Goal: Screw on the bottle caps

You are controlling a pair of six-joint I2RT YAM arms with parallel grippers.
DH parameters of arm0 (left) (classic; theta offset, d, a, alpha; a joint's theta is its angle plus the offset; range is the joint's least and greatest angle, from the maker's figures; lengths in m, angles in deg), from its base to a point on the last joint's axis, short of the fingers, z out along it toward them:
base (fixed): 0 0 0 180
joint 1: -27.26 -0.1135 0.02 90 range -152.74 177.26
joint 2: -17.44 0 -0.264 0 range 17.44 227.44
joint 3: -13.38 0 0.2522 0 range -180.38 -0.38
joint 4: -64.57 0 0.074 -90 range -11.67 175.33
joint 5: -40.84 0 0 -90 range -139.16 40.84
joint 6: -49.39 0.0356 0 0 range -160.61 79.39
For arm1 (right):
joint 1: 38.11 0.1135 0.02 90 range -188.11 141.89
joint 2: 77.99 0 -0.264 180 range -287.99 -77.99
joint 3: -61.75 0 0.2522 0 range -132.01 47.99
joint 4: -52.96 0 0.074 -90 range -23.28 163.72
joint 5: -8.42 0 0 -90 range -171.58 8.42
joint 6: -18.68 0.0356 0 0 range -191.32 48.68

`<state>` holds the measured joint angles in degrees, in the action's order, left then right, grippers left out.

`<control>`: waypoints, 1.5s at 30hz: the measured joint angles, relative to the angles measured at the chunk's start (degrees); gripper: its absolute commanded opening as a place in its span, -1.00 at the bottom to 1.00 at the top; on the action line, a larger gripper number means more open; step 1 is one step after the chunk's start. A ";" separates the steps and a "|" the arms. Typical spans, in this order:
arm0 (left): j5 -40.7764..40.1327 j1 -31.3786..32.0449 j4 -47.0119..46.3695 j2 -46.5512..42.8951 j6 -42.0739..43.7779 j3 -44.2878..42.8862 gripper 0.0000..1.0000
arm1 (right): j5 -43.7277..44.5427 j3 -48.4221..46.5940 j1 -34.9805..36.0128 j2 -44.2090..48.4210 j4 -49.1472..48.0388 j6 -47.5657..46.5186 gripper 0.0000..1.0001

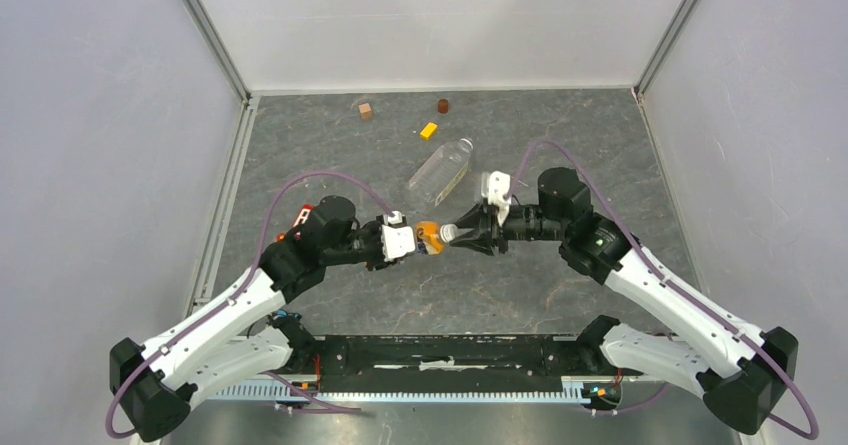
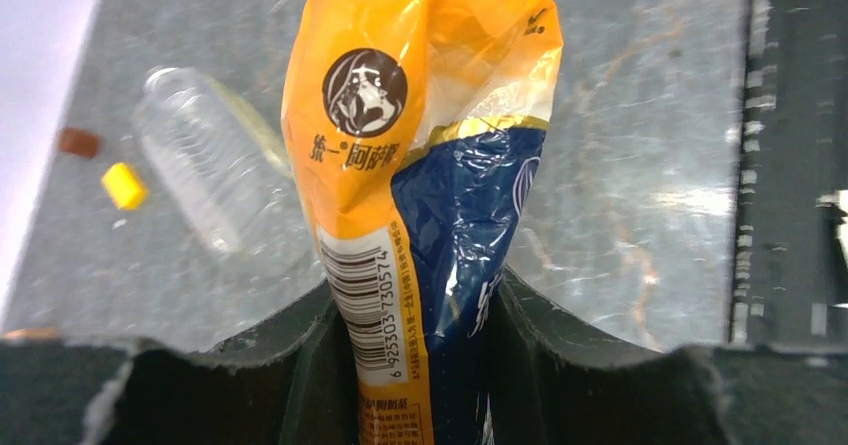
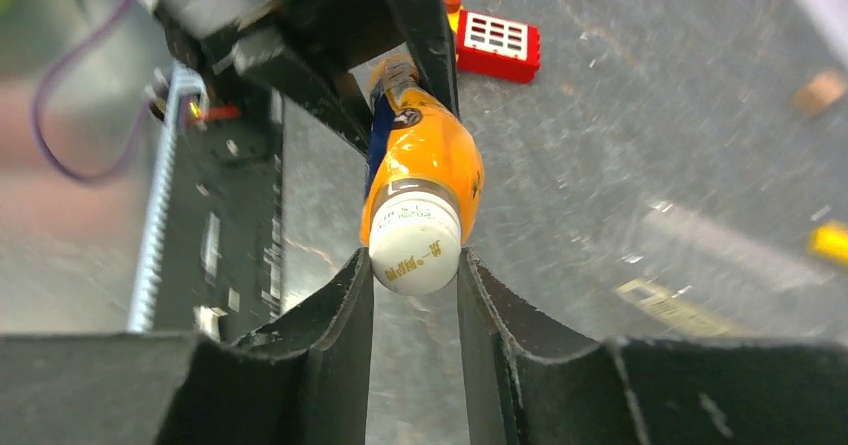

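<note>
Mid-table (image 1: pixel 560 295), left gripper (image 2: pixel 418 290) on orange bottle (image 2: pixel 420 115), right gripper (image 3: pixel 413 265) on cap (image 3: pixel 414 240)

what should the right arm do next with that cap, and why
Probably rotate the right tool clockwise to screw the white cap down. The cap sits on the mouth of the orange bottle, gripped by that tool, while the left tool clamps the bottle's body to hold it against the twist.
</note>
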<state>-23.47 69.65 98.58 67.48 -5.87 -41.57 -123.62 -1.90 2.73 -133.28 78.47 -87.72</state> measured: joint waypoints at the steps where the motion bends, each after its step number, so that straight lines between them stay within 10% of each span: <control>1: -1.38 0.15 -0.96 -0.81 0.28 0.76 -0.95 | 1.57 0.00 0.04 -0.48 -1.18 5.07 -1.00; 8: -15.43 2.21 -5.38 -4.90 8.22 6.58 -0.95 | 7.87 -0.24 0.00 -8.22 -4.92 39.21 -0.99; 16: -22.45 3.63 -8.04 -5.95 13.51 8.37 -0.95 | 10.38 0.26 -0.15 -10.14 -7.06 54.29 -0.14; 26: -19.85 3.80 0.59 -1.46 12.61 3.61 -0.95 | 5.97 6.82 -0.07 6.36 -12.04 19.41 0.34; 35: -8.98 3.54 12.85 6.40 9.18 -6.21 -0.95 | -1.90 9.27 0.02 11.72 -5.09 -20.79 0.34; 45: -2.01 3.43 16.50 10.75 6.84 -9.70 -0.95 | -4.85 7.50 0.02 8.61 8.61 -41.88 0.25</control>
<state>-25.48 73.08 115.09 78.24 0.97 -51.28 -128.47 5.60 2.75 -124.66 87.08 -129.60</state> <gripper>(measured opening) 0.483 0.649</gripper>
